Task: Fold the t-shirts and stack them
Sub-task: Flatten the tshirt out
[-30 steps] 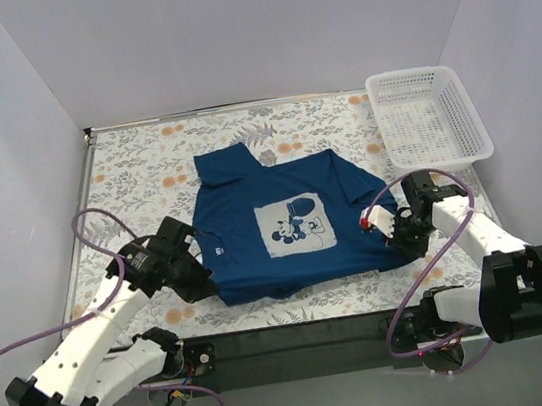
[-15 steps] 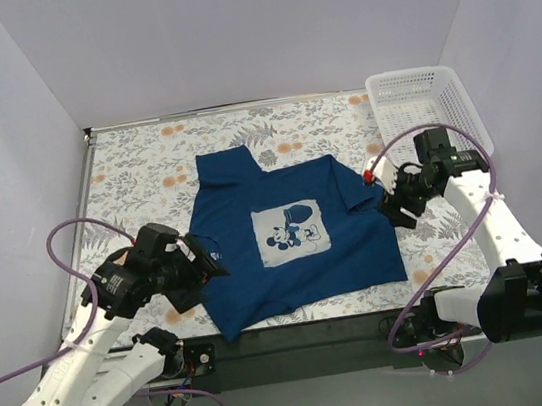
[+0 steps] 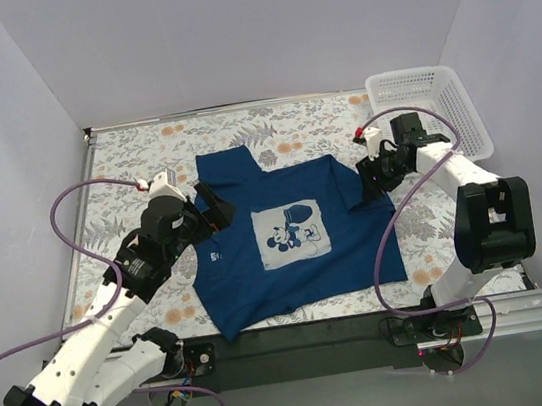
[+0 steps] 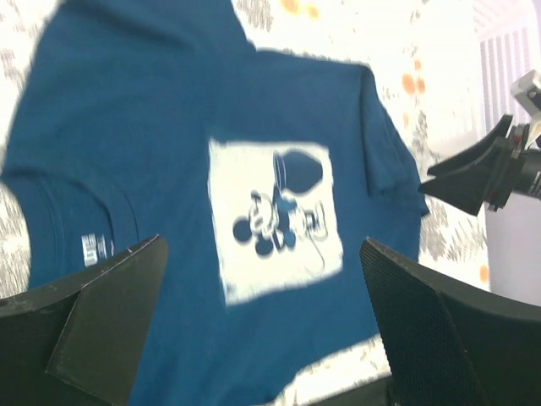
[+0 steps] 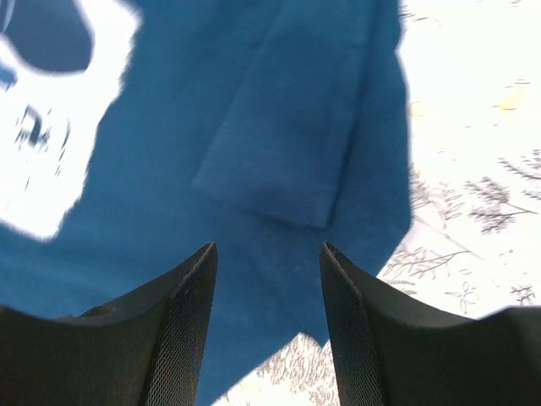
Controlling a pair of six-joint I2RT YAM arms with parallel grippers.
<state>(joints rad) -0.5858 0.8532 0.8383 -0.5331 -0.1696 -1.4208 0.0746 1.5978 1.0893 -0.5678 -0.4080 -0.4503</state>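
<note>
The navy t-shirt (image 3: 293, 250) lies spread flat on the floral table, its pale mouse print (image 3: 294, 233) facing up and its hem toward the near edge. My left gripper (image 3: 214, 205) hovers over the shirt's left shoulder, jaws wide open and empty. In the left wrist view the print (image 4: 275, 220) lies beyond the open left gripper (image 4: 266, 338). My right gripper (image 3: 371, 177) is over the right sleeve, open. The right wrist view shows that gripper (image 5: 266, 292) above the folded-in sleeve (image 5: 296, 144), with nothing gripped.
A white lattice basket (image 3: 430, 115) stands at the back right corner. The floral tablecloth (image 3: 135, 172) shows all around the shirt. Purple cables loop off both arms. Grey walls close in the left, right and far sides.
Both grippers let go of the shirt's lower edge and opened. Both arms drew back toward the far side, up to sleeve level. The shirt now lies longer toward the near edge.
</note>
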